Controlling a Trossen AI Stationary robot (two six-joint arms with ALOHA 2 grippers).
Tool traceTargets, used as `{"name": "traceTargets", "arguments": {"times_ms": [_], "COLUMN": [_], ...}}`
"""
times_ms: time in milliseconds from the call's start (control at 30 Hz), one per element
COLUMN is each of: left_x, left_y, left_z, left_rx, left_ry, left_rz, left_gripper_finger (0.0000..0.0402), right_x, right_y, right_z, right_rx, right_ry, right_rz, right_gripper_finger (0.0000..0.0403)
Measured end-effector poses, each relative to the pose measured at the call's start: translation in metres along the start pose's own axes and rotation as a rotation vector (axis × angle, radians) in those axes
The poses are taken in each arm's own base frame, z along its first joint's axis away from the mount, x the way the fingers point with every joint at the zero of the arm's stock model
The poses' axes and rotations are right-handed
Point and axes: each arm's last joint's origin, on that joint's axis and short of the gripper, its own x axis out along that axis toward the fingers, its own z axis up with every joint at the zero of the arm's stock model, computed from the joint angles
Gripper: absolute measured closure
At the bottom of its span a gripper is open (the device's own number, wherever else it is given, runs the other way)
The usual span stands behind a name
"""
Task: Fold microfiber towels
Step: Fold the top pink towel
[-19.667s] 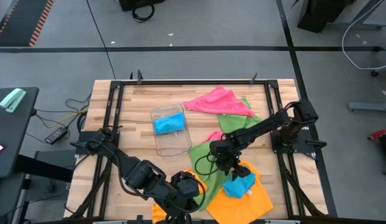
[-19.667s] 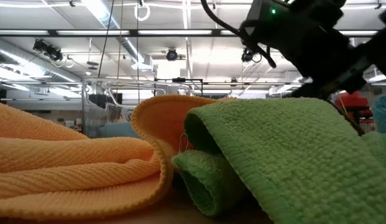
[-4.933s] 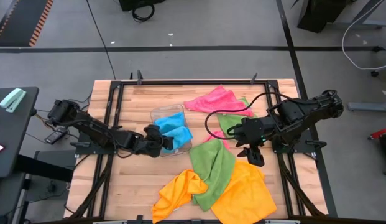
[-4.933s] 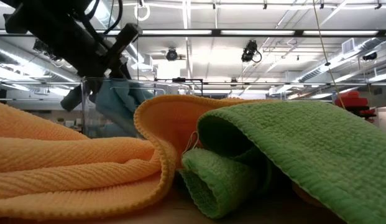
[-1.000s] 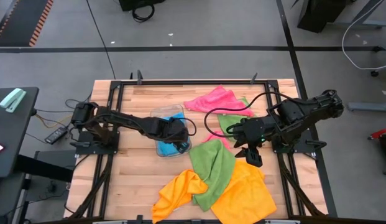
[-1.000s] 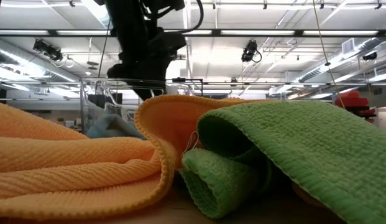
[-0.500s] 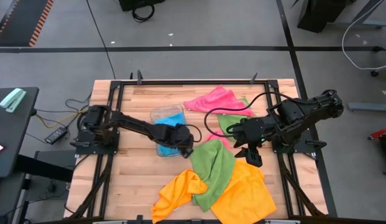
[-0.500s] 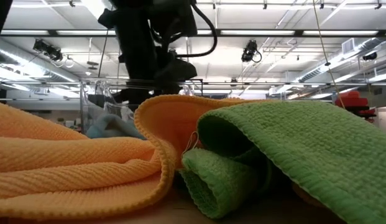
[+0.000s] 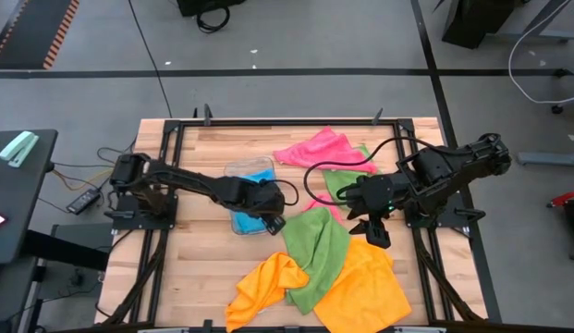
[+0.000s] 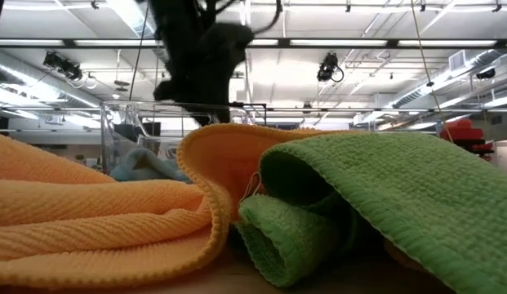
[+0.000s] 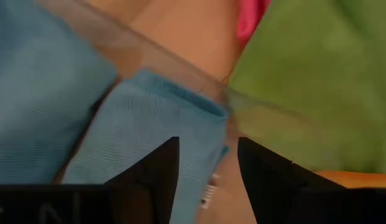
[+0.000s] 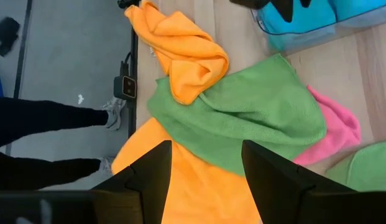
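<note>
A clear tray [image 9: 233, 170] at mid-table holds folded sky blue towels [image 9: 253, 178]. My left gripper [image 9: 273, 217] hangs open over the tray's near right corner. In its wrist view the fingers [image 11: 156, 167] stand above a folded blue towel [image 11: 156, 118] and hold nothing. A green towel [image 9: 316, 245] lies crumpled over one orange towel and under another near the front edge. A pink towel [image 9: 323, 150] lies at the far side. My right gripper [image 9: 375, 231] hovers open above the green and orange towels [image 12: 242, 118].
Another green towel [image 9: 347, 180] and a bit of pink cloth [image 12: 335, 134] lie under my right arm. A person's legs [image 12: 43, 118] stand just off the table's near edge. Bare wood [image 9: 199, 264] shows at the near left.
My left gripper dipped toward the tray's near right corner, then rose and came back a little. It has opened. A blue towel has moved from the near right into the tray.
</note>
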Motion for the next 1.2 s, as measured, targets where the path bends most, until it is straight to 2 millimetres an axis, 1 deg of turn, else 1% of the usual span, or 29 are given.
{"name": "traceTargets", "arguments": {"times_ms": [133,233,433,533,600,733,833,900,1000,1133,1200], "left_x": [-0.024,-0.046,-0.1,-0.124,-0.136,-0.151,-0.158,-0.159,-0.16,-0.165,-0.167], "left_y": [-0.01,-0.025,-0.064,-0.083,-0.093,-0.107,-0.112,-0.113,-0.112,-0.113,-0.112], "left_z": [0.008,0.011,0.013,0.015,0.015,0.014,0.013,0.013,0.015,0.019,0.021], "left_rx": [-0.009,0.004,0.044,0.021,-0.005,-0.044,-0.051,-0.057,-0.083,-0.144,-0.143], "left_ry": [-0.058,-0.101,-0.221,-0.348,-0.449,-0.636,-0.735,-0.778,-0.804,-0.873,-0.908], "left_rz": [-0.08,-0.157,-0.365,-0.464,-0.512,-0.565,-0.551,-0.525,-0.514,-0.519,-0.499], "left_gripper_finger": [0.023,0.023,0.023,0.023,0.023,0.023,0.023,0.023,0.023,0.023,0.023], "right_x": [0.0,-0.004,-0.031,-0.045,-0.051,-0.054,-0.053,-0.053,-0.053,-0.054,-0.055], "right_y": [-0.001,-0.003,-0.007,-0.009,-0.011,-0.012,-0.012,-0.012,-0.012,-0.014,-0.016], "right_z": [0.0,-0.002,-0.009,-0.012,-0.013,-0.014,-0.014,-0.014,-0.014,-0.013,-0.012], "right_rx": [-0.049,-0.094,-0.186,-0.207,-0.209,-0.194,-0.138,-0.11,-0.113,-0.14,-0.148], "right_ry": [-0.004,-0.011,-0.123,-0.2,-0.238,-0.256,-0.258,-0.259,-0.263,-0.301,-0.329], "right_rz": [-0.023,-0.044,-0.069,-0.103,-0.135,-0.149,-0.141,-0.136,-0.146,-0.237,-0.308], "right_gripper_finger": [0.0199,0.0199,0.0199,0.0199,0.0199,0.0199,0.0199,0.0199,0.0199,0.0199,0.0199]}}
